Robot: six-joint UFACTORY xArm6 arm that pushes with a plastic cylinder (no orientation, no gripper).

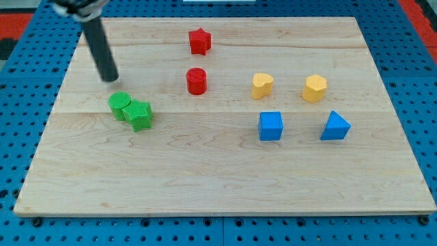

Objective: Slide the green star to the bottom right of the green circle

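Observation:
The green circle (119, 105) sits on the wooden board (225, 178) at the view's left. The green star (140, 115) touches it on its lower right side. My tip (109, 78) is the lower end of the dark rod. It stands just above and a little left of the green circle, apart from both green blocks.
A red star (199, 41) and a red cylinder (196, 80) lie near the top middle. A yellow heart (262, 85) and a yellow hexagon (314, 88) lie to the right. A blue cube (270, 126) and a blue triangle (335, 126) lie below them.

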